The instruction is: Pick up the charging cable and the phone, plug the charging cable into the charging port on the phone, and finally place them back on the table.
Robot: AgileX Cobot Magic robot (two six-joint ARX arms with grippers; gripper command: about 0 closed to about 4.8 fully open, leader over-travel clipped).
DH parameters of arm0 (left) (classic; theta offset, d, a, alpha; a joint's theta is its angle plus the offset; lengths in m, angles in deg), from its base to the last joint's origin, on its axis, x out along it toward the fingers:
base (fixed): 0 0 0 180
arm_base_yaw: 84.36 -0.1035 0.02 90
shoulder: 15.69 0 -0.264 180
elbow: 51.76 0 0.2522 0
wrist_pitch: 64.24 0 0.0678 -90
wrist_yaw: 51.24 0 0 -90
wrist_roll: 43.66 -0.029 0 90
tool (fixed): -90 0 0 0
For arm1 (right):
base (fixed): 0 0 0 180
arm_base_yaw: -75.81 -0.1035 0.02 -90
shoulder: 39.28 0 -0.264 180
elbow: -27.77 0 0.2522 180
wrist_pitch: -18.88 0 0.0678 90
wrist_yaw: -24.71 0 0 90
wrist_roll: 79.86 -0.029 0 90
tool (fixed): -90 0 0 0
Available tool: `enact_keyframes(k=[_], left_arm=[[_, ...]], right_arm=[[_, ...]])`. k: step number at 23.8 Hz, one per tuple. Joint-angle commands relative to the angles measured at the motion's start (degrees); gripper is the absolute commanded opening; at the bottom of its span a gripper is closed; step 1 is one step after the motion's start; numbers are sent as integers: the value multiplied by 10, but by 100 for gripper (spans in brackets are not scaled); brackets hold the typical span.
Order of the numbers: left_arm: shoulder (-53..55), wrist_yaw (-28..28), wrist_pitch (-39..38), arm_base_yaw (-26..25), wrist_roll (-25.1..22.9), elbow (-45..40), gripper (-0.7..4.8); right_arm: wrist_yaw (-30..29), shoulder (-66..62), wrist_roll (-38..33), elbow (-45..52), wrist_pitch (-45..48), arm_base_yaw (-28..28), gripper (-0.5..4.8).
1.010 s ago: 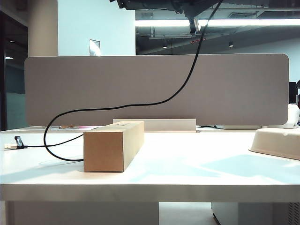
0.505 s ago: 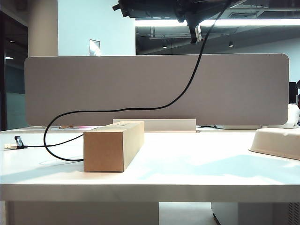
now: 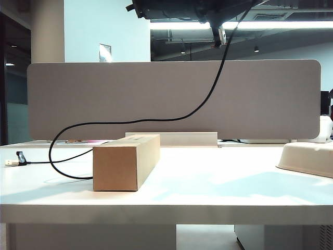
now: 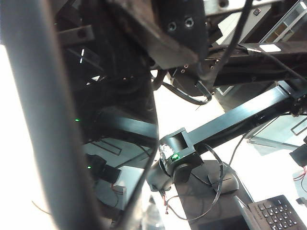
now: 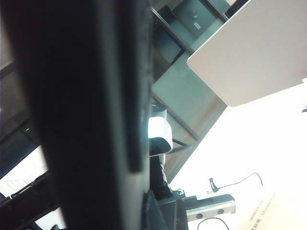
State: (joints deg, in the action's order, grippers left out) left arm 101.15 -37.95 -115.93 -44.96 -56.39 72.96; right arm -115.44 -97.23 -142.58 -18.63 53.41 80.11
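Both grippers raised high over the worktop [image 3: 208, 192], jaws pressed together; left gripper [image 3: 216, 23] apparently pinching the charging cable [image 3: 130, 121], dangling down-left to the worktop. Phone [image 5: 81, 120] apparently filling right wrist view.

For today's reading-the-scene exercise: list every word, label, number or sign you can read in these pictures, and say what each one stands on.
Nothing can be read for certain.
Cardboard box: a line of faint printed text on its side, too blurred to read.
Keyboard: white marks on its keys, too small to read.
Sign on the far wall: too small and too far off to read.
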Motion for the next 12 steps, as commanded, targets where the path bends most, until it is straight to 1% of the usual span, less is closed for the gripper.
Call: enact_keyframes(k=[1, 5, 7, 8, 12], left_arm=[[-6, 8, 3, -1, 1, 3, -6], [-6, 14, 5, -11, 1, 3, -6], [-6, 37, 7, -12, 9, 3, -6], [-6, 38, 8, -12, 9, 3, -6], [-6, 40, 26, 2, 14, 3, -6]], right_arm=[[2, 2, 15, -4, -1, 0, -6], [-9, 2, 14, -4, -1, 0, -6], [-10, 2, 14, -4, -1, 0, -6], [-10, 2, 14, -4, -1, 0, -6], [-13, 2, 15, -4, -2, 0, -6]])
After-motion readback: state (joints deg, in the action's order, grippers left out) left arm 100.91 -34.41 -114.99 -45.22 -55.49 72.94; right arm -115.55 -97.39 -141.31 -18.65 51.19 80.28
